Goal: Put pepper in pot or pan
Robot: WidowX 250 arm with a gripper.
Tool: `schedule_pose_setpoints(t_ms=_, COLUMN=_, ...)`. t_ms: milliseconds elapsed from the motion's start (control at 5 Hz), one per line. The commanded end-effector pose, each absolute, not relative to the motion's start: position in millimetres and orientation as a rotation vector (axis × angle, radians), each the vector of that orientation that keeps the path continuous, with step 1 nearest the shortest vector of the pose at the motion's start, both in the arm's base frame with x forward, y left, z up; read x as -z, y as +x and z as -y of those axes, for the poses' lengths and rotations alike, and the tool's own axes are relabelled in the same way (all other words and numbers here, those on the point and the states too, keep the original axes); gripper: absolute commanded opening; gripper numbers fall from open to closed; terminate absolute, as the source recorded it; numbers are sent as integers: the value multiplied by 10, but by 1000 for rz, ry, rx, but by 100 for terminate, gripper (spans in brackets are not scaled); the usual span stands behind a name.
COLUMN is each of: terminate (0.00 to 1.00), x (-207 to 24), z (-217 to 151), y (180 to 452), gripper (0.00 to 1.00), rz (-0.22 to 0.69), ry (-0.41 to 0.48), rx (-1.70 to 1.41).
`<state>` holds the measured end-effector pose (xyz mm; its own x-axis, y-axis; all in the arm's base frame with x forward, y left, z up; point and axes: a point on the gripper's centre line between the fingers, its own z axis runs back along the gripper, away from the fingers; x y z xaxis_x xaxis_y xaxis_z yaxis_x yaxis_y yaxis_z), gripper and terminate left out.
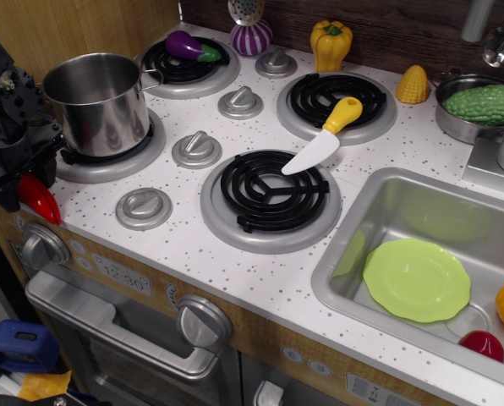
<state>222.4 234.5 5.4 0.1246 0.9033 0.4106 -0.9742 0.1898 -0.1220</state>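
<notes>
Gripper (19, 165), jaws open, over the pepper (39, 200) at the near-left counter edge beside the pot (100, 101); a glancing contact could push it off.

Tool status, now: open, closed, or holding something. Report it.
Tool: down over the red pepper at the counter's left edge; its fingers are open.

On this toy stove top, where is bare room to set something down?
Free: the speckled white counter along the front edge, between the front burner and the grey sink.

Crowded: the left edge, where the black tool covers the red chili pepper beside the tall steel pot; the back row.
</notes>
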Motion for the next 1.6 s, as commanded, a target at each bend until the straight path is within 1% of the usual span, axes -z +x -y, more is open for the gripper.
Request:
schedule_pose_setpoints(t_ms=0, terminate=0, x=-164, z=-2442, y=2265, gripper=0, rz=482, ry=187, rx=-1392)
schedule_pose_setpoints(t_ms=200, terminate=0, x=-455, z=-2345, y=2269, gripper=0, rz=517, ry=245, rx=-1401)
schedule_pose_setpoints(t_ms=400, terminate=0, x=-734, z=-2301, y=2295, gripper=0, rz=541, ry=278, rx=-1399)
schedule_pose_setpoints(t_ms=600, terminate=0, x=-1053, z=-2255, y=2386, gripper=0, rz=614, ry=334, rx=-1375)
schedule_pose_setpoints(t_ms=800, terminate=0, x=-1292, z=-2229, y=2555, gripper=0, rz=685, ry=363, rx=-1346)
schedule_pose_setpoints(t_ms=1000, terminate=0, x=-1406, z=-2303, y=2722, gripper=0, rz=805, ry=410, rx=-1266)
schedule_pose_setpoints(t_ms=1200, terminate=0, x=-1405, z=-2413, y=2880, gripper=100, rz=915, ry=420, rx=-1197)
schedule_pose_setpoints(t_ms=1400, terminate=0, x=-1382, z=-2454, y=2995, gripper=100, rz=964, ry=377, rx=-1190)
